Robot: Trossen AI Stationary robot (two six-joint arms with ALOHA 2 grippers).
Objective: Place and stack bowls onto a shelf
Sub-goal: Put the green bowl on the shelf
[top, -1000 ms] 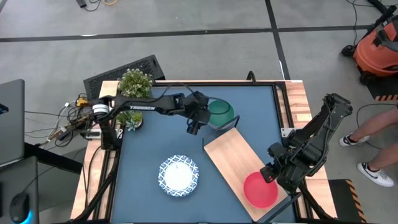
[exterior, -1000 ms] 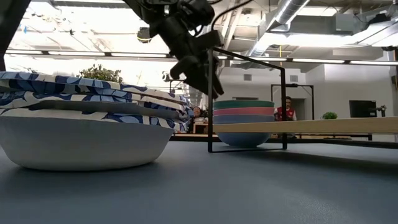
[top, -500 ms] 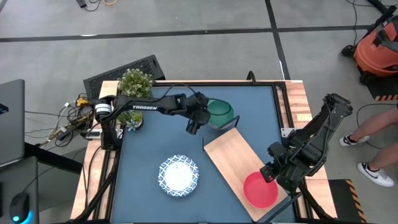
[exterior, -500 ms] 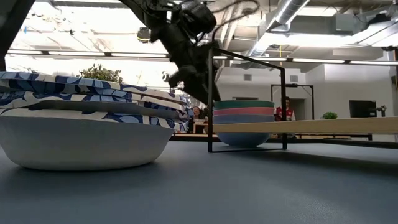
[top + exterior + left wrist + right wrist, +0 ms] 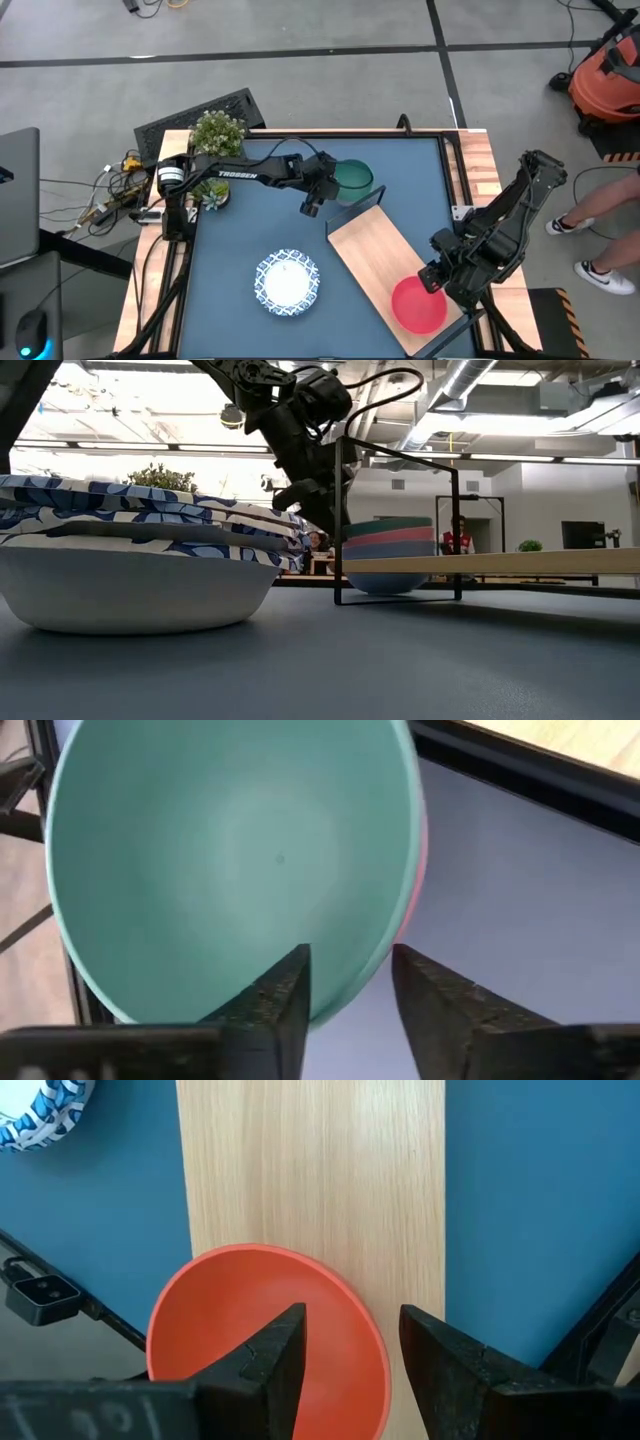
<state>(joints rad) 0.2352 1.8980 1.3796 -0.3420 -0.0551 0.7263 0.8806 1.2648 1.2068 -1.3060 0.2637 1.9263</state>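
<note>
A green bowl (image 5: pixel 353 177) tops a pink and a pale blue one in a stack (image 5: pixel 390 555) on the table by the shelf's (image 5: pixel 375 255) far, wire-framed end (image 5: pixel 398 460). My left gripper (image 5: pixel 350 985) is closing on the green bowl's rim. A red bowl (image 5: pixel 417 305) sits on the shelf's near end. My right gripper (image 5: pixel 350 1340) is open; its fingers stand either side of the red bowl's rim, one over the bowl and one outside, with no touch showing. Stacked blue-and-white patterned bowls (image 5: pixel 287 282) rest on the table. My left gripper is closing on the green bowl's rim (image 5: pixel 365 970) on the side toward the table's left. One finger (image 5: pixel 285 995) is inside the bowl and one (image 5: pixel 430 1000) outside. The fingers slant down from the table's left. Whether the pink rim below is also between them, I cannot tell. The stack sits slightly tilted.
Two potted plants (image 5: pixel 217 133) (image 5: pixel 212 195) stand at the table's far left corner. The patterned bowls (image 5: pixel 140 570) fill the near left. A person's legs (image 5: pixel 600 250) show beyond the table's right edge, and an orange vacuum (image 5: pixel 605 75) stands on the floor.
My left gripper has come down a little at the green bowl's rim. The stack of green, pink and pale blue bowls, level before, now sits slightly tipped.
</note>
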